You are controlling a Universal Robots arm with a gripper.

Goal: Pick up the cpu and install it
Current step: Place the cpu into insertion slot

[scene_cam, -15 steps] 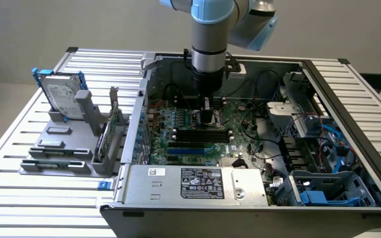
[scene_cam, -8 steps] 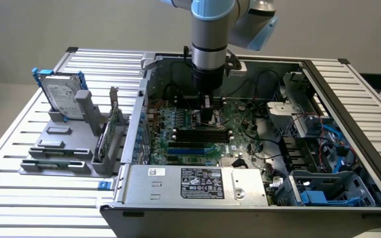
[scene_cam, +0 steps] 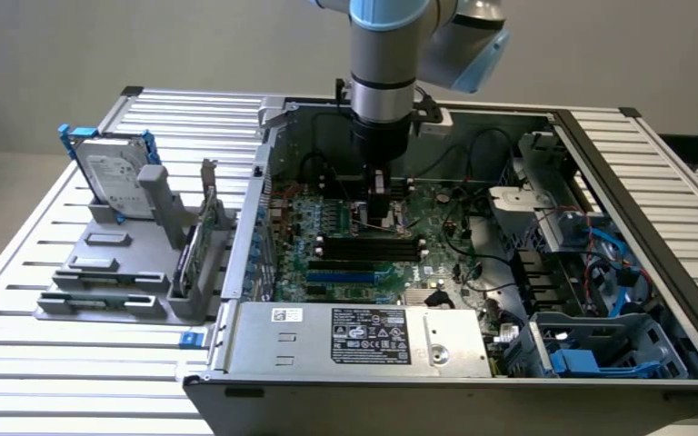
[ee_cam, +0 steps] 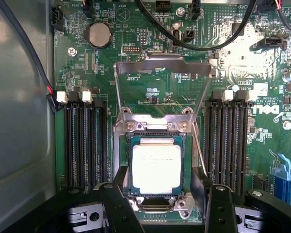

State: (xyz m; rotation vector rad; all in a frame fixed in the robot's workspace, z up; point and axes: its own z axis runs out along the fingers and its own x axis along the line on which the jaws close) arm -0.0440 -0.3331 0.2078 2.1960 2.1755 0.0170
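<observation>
Scanning from the exterior view's left: hard drive [scene_cam: 116,173] stands upright in the grey holder [scene_cam: 94,304] on the slatted table [scene_cam: 34,363], well apart from the work. Next comes the open computer case [scene_cam: 252,182], with the power supply [scene_cam: 362,336] along its near side and the motherboard [scene_cam: 446,263] on its floor. Gripper [scene_cam: 380,207] hangs straight down inside the case, close over the middle of the board, just above the black memory slots [scene_cam: 367,247].

Wrist view, same order: memory slots [ee_cam: 85,145] on one side. Then the socket [ee_cam: 157,124] with its load plate [ee_cam: 160,80] swung up and open. More memory slots [ee_cam: 230,141] sit on the other side.

The cpu [ee_cam: 156,168] lies flat in the socket, silver top up, edges square to the socket frame. It looks seated, and the plate is not yet down over it. The chip is square, so it has no long axis to speak of.

Key relation: the cpu sits straight below the gripper [ee_cam: 165,190], roughly centred between the two dark fingers [ee_cam: 117,208]. The fingers are spread wide, wider than the cpu and about as wide as the socket frame. They hold nothing and stand clear of the chip's sides. Height of the tips above the chip: can't tell.
</observation>
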